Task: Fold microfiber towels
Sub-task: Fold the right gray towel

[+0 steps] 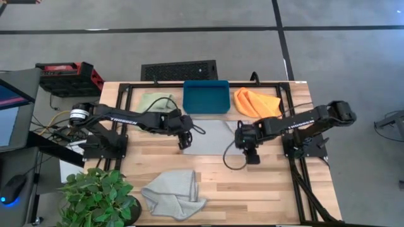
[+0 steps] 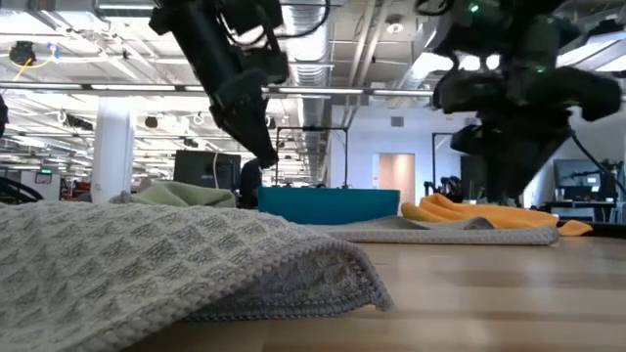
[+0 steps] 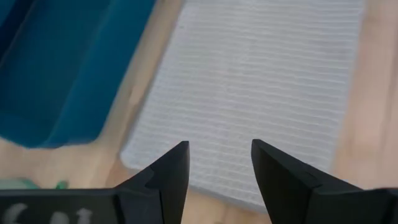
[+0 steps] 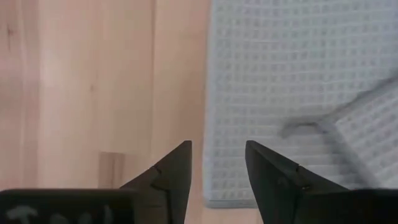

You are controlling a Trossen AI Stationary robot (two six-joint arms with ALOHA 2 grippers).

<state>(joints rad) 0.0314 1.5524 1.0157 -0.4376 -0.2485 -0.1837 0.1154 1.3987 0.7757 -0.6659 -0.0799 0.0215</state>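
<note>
Wooden table (image 1: 252, 189); left arm (image 1: 126, 118) lettering reads "TROSSEN".

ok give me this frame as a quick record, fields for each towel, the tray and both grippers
flat grey towel: spread at table centre, between both grippers
crumpled grey towel: bunched at the near edge
green towel: far side, left of the tray
orange towel: far side, right of the tray
teal tray: far centre, nothing visible inside
left gripper: open, over the flat towel's left edge
right gripper: open, over its right edge
</note>
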